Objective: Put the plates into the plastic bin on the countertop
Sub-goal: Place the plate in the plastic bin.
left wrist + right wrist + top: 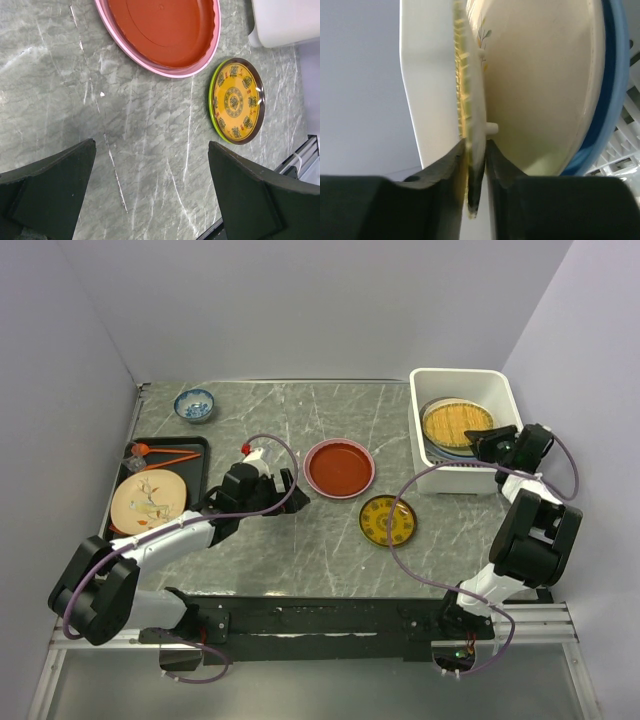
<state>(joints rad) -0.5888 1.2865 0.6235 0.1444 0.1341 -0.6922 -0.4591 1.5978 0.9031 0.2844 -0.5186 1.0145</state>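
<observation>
R gripper (476, 145) pinches rim of round yellow woven-look plate (457, 423) atop other plates (535, 100) inside white slotted plastic bin (458, 376), edge grip prob. for flat set-down; L gripper (151, 145) spread wide over grey marbled surface (150, 105).

One bin (460, 374), one bowl (194, 405), one tray (197, 462), stacked plates (338, 468) uncountable

Plain pale lavender-grey walls close the scene on three sides: a back wall (320, 310), a left wall (50, 440) and a right wall (590, 390), meeting in straight corners. Between them lies the dark grey marble-look countertop (300, 420) with thin white veins. An aluminium rail (545, 623) runs along its near edge. The light is soft and even, casting only faint shadows.
</observation>
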